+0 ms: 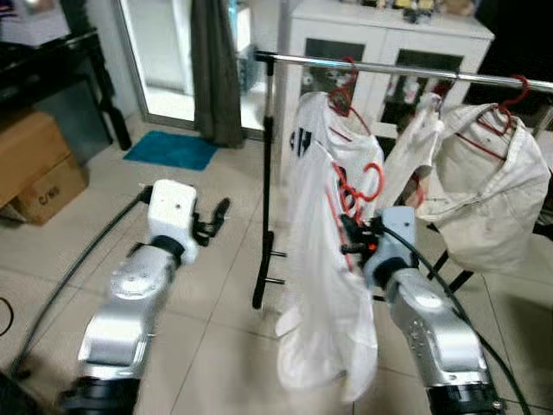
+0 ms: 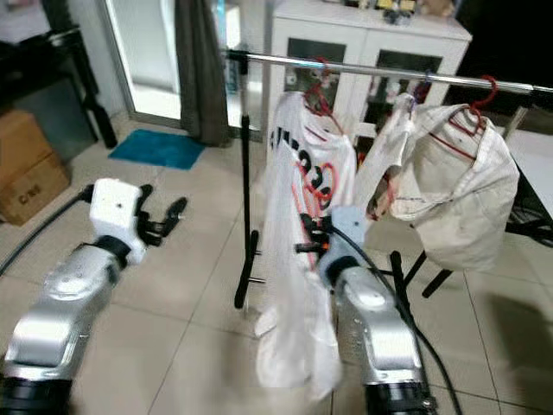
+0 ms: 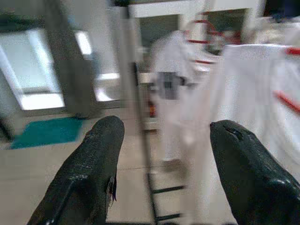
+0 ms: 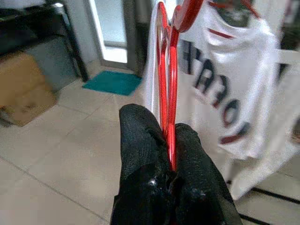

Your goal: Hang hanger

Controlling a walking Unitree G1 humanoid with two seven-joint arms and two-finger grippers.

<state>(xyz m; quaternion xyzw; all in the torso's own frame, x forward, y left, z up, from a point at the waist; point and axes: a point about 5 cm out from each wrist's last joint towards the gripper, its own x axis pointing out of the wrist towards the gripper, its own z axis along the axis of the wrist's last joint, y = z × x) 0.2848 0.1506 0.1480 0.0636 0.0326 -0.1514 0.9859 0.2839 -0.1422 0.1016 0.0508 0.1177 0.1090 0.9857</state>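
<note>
The red hanger [image 4: 168,89] carrying a white shirt [image 1: 321,285] is sitting pinched between the right gripper [image 4: 169,140] fingers, below the rail [image 1: 406,71]; the right wrist view is showing that clamp closely. The left gripper [image 3: 164,140] is hanging wide open, holding nothing. Two other garments on red hangers are hanging from the rail.

The red hanger [image 4: 167,70] stood upright, its thin wire neck pinched low down and its hook [image 1: 367,180] curling above. A white shirt [image 1: 324,285] drooped from it, hanging near and below the metal rail [image 1: 406,71], right of the rack's black post [image 1: 266,190].
</note>
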